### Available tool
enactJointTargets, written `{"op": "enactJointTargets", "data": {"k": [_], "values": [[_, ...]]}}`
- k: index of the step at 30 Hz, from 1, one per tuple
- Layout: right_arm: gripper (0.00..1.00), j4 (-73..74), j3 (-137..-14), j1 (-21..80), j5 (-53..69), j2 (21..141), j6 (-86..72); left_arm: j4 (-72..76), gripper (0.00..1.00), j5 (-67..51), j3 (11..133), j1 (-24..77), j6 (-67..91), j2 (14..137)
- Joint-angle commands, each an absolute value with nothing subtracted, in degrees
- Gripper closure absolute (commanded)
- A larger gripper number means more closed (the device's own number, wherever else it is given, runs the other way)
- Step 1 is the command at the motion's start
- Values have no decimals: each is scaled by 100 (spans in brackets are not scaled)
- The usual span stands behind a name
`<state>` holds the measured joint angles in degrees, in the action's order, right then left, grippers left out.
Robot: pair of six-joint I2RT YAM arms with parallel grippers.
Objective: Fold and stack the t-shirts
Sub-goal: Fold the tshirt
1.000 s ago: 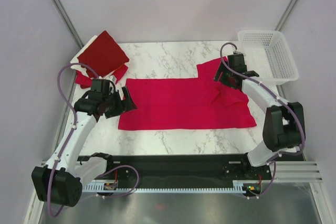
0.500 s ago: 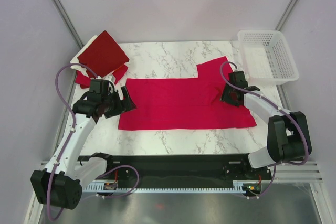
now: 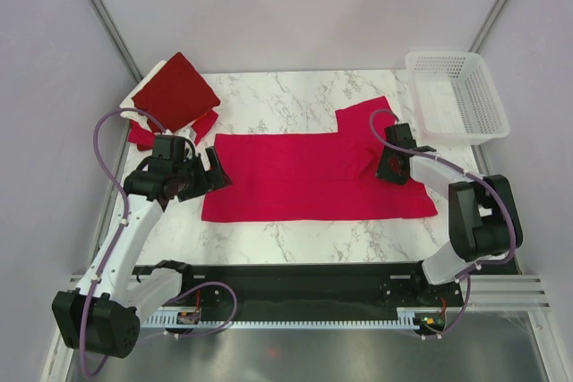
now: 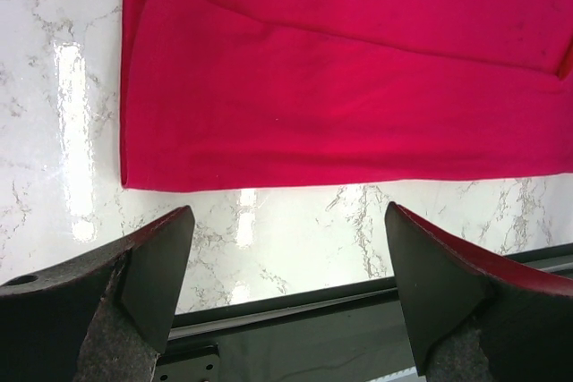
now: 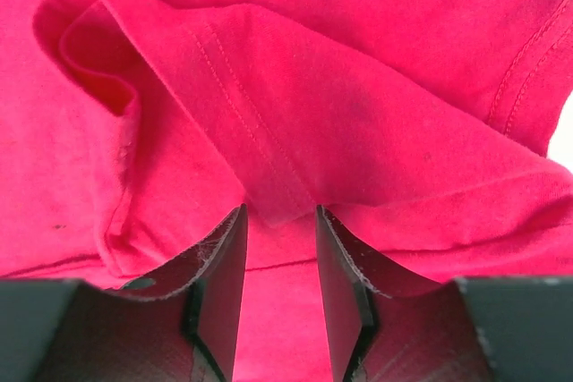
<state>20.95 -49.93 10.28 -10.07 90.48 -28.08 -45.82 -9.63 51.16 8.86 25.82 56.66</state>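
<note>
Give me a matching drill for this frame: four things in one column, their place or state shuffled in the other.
Things:
1. crimson t-shirt
2. dark red t-shirt
3. basket
4. left gripper

Places or states:
A. at the far right corner of the table
B. jaws wide, nothing between them, by the near left edge of the spread shirt
C. spread out across the middle
D. folded, at the far left corner

Pairs: 1-C, 2-D, 3-A, 4-B.
</note>
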Motion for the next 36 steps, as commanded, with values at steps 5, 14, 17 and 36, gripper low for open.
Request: {"op": "enactJointTargets", "data": {"k": [5, 14, 17, 36], "values": [[65, 1872, -5159, 1037, -1195, 9255, -2769, -4579, 6, -923, 5089, 879, 2514, 5555], [97, 2152, -5422, 1037, -1406, 9167, -2760, -4588, 6, -923, 5098, 888, 2514, 5528], [100, 2311, -5668, 1037, -1581, 9097, -2742, -4588, 6, -914, 5080, 888, 2514, 5511], [68, 2909, -7646, 914, -2716, 10248, -2523, -4588, 6, -1002, 5089, 888, 2479, 5607]]}}
